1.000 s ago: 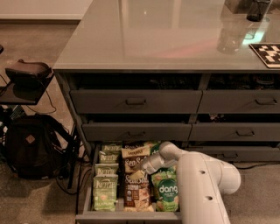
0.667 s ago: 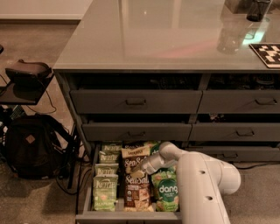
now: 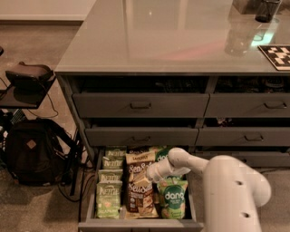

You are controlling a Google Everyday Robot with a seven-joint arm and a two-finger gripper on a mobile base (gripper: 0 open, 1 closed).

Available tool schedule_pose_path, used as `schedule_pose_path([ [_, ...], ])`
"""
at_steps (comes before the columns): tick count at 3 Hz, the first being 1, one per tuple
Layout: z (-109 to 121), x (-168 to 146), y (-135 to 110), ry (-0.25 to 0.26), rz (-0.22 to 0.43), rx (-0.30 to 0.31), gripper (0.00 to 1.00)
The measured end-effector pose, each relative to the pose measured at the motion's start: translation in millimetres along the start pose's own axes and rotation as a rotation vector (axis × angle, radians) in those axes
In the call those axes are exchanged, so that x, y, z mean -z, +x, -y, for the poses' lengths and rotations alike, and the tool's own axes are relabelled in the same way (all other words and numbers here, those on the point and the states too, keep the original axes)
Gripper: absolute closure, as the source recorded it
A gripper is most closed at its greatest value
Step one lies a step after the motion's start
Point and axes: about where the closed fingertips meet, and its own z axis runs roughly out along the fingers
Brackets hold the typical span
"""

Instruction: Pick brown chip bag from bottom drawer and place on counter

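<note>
The bottom drawer (image 3: 136,225) is pulled open at the foot of the cabinet, with snack bags lying in rows. Brown chip bags (image 3: 138,195) with white "Sea Salt" lettering fill its middle row. My gripper (image 3: 151,173), at the end of the white arm reaching in from the lower right, is low over that row, at the top edge of the front brown chip bag (image 3: 137,162). It covers part of this bag. The counter (image 3: 167,36) is the wide glossy slab above the drawers.
Pale green bags (image 3: 108,190) lie in the drawer's left row and a green "dang" bag (image 3: 173,199) in its right row. A black backpack (image 3: 31,152) and a low dark stand (image 3: 27,81) are on the left. A dark cup (image 3: 267,10) and a checkered marker (image 3: 277,55) sit on the counter's far right.
My gripper has risen slightly over the middle row of brown bags. The front brown bag has shifted and tilted slightly.
</note>
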Motion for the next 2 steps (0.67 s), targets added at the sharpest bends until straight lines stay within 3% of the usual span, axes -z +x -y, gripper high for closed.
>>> schedule_pose_path([
  [1,-47.5,41.2,-51.2,0.005,0.037,0.181,1.0],
  [2,-93.5,85.6,-105.3,0.066,0.031,0.338,1.0],
])
